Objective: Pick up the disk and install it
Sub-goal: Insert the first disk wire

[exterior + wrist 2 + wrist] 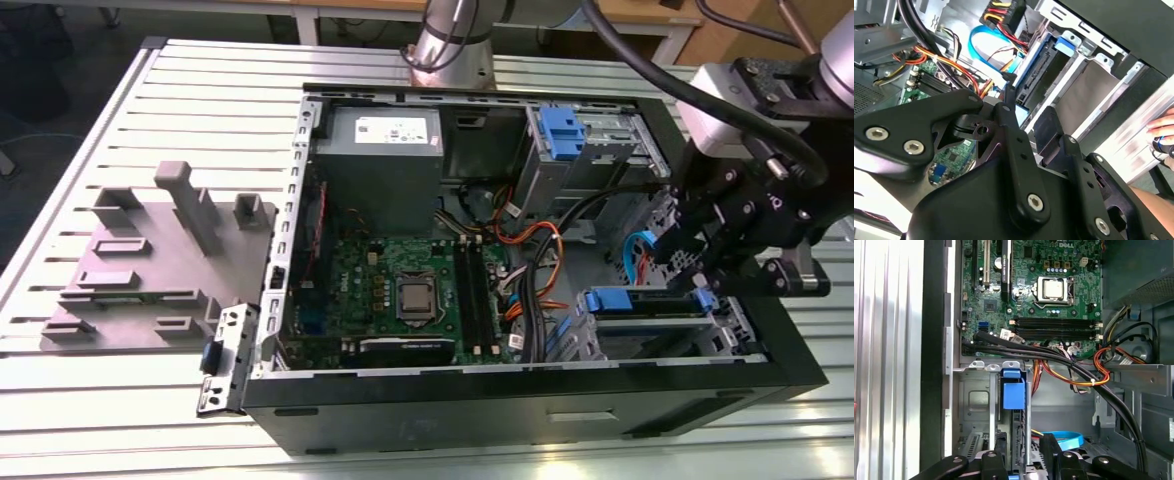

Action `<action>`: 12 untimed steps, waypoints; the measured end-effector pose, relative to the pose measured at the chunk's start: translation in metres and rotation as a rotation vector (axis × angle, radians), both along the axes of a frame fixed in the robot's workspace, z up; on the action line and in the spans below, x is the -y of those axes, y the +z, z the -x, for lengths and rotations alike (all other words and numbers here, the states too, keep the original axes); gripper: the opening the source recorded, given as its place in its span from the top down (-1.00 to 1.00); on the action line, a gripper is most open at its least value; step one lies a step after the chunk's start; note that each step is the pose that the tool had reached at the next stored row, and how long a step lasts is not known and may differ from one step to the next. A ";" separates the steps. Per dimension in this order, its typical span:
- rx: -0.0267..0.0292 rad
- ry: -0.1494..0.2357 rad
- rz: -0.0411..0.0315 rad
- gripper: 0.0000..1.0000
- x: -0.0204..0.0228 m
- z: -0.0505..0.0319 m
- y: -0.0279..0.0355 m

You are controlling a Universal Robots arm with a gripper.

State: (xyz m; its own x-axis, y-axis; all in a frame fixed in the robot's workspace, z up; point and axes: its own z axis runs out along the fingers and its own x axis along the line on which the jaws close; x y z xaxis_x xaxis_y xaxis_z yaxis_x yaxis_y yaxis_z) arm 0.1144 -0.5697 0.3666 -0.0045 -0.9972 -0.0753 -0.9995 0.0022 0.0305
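Observation:
The disk [638,301] stands on edge in the lower drive cage [661,340] of the open computer case, toward the exterior view's right. Its blue rail tab [1014,392] shows in the first wrist view. The connector edge of the disk [1038,75] shows in the second wrist view. My gripper [697,290] hangs over the cage with its black fingers [995,460] on either side of the disk, spread open. The lower part of the disk is hidden by the cage walls and by the gripper [1021,462].
Black, orange and blue cables [1089,375] run beside the cage. The motherboard [400,290] and a grey power-supply box [378,140] lie toward the exterior view's left. A blue bracket [561,130] sits in the upper bay. A grey fixture [160,260] stands outside. A person's hand [1164,135] is near.

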 end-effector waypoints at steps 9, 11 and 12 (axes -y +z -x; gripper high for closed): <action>0.0000 0.000 0.0000 0.15 -0.0115 -0.0002 0.0000; 0.0000 0.000 0.0000 0.15 -0.0125 -0.0009 -0.0001; 0.0000 0.000 -0.0001 0.15 -0.0128 -0.0012 -0.0002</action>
State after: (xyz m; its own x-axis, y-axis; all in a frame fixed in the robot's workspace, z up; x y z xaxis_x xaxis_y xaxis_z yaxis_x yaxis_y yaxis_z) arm 0.1156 -0.5569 0.3664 -0.0045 -0.9971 -0.0754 -0.9995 0.0022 0.0305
